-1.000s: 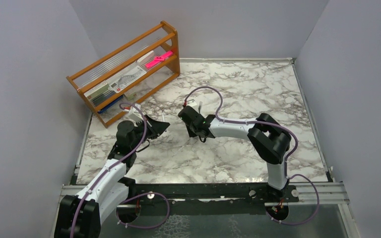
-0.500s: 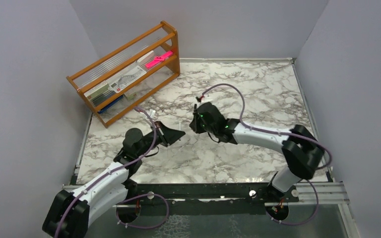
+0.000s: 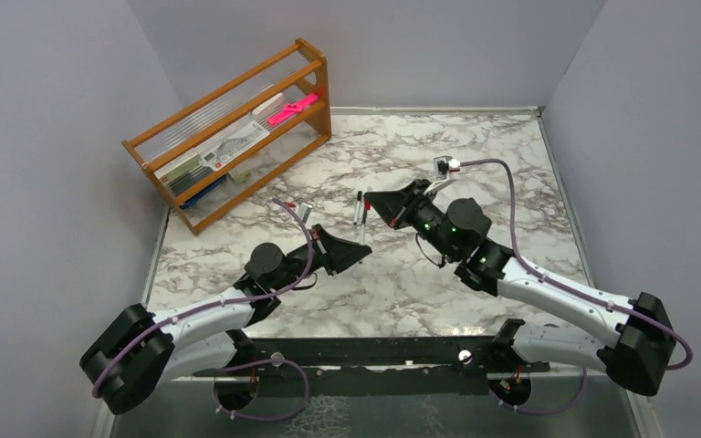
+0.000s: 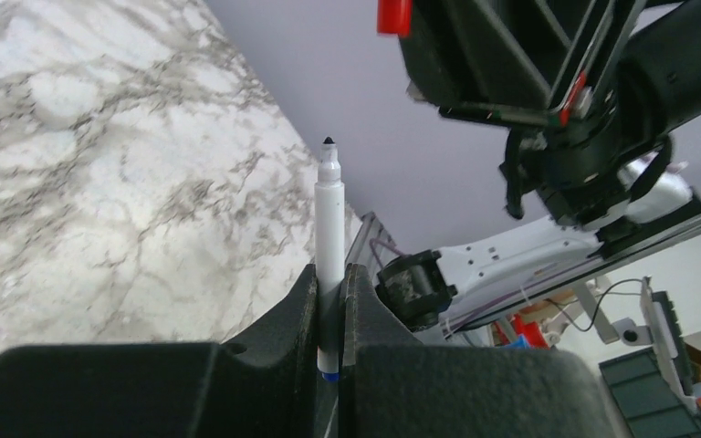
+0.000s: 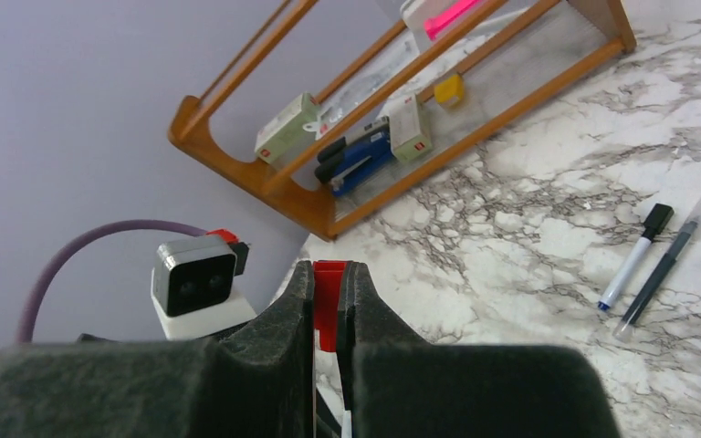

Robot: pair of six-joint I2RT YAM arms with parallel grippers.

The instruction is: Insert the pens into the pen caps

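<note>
Jaws of the left gripper (image 4: 330,274) are pinched nearly shut on a white-barrelled pen (image 4: 329,228), gripped low on its barrel. Its bare black tip sticks out past the fingers and points toward the other arm. Compared with a second ago, this arm has risen and reached out from near the left edge, so its gripper sits close to the middle of the tabletop.

Just beyond it, toward the far edge, two more pens lie side by side on the marble: a white pen (image 5: 632,258) with a black cap and a dark pen (image 5: 664,266) with a clear cap. Both look already capped. The overhead view showed neither clearly a second ago, when the right gripper sat over that spot.

On the right, the right gripper (image 5: 329,274) has its jaws closed tight on the red cap (image 5: 329,301). That arm has also changed: its elbow has swung out toward the near right corner, and the forearm is raised and stretched.

Both grippers now face each other tip to tip, close but not touching. In the left wrist view the red cap hangs above and to the right of the pen tip, so the two are not yet lined up. The arms seem to have just presented pen to cap, so fine alignment and the push together are probably what is left for this pen.
</note>
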